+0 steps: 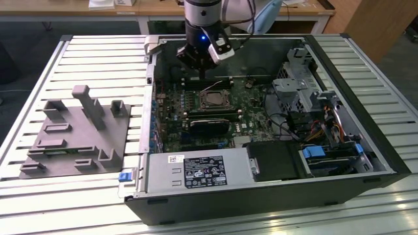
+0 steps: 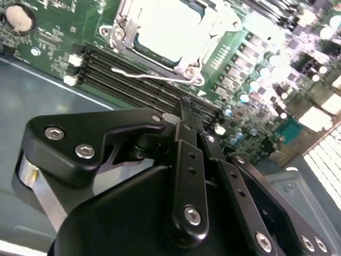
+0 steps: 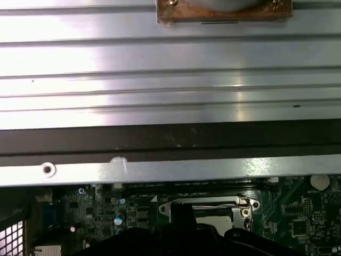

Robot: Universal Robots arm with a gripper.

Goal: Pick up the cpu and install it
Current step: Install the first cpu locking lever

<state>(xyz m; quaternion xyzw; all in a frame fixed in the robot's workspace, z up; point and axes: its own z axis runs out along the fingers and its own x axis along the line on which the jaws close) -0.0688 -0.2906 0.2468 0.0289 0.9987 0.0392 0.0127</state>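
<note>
Gripper (image 1: 201, 78): hangs inside the open PC case (image 1: 365, 122), above the far part of the motherboard (image 1: 196, 115), just beyond the socket (image 1: 213, 100). In the second wrist view the fingers (image 2: 187, 154) lie pressed together, clenched, with nothing between them.

CPU (image 2: 166, 26): pale silvery square lying in the socket's frame in the second wrist view; it looks seated. In the exterior view the chip can be made out as a lighter grey square in the dark frame.

Lever (image 2: 154, 76): thin wire arm running along the socket's edge toward the RAM slots (image 2: 133, 85) (whether it is latched down I cannot tell).

Tray (image 1: 78, 134): grey plastic, upright blocks, on the slatted table (image 1: 98, 54) at the exterior view's left, close beside the case.

Stage, as I judge it: chip already placed, gripper empty above and beside the socket.

Risk 1: if the chip sits slightly askew in the frame, any push or clamping could bend the socket contacts.

Risk 2: the closed fingertips hang near the wire lever and slots; a low sideways sweep could snag the lever or scrape the board.

Risk 3: the case wall is close behind the gripper; a careless retreat could strike it.
</note>
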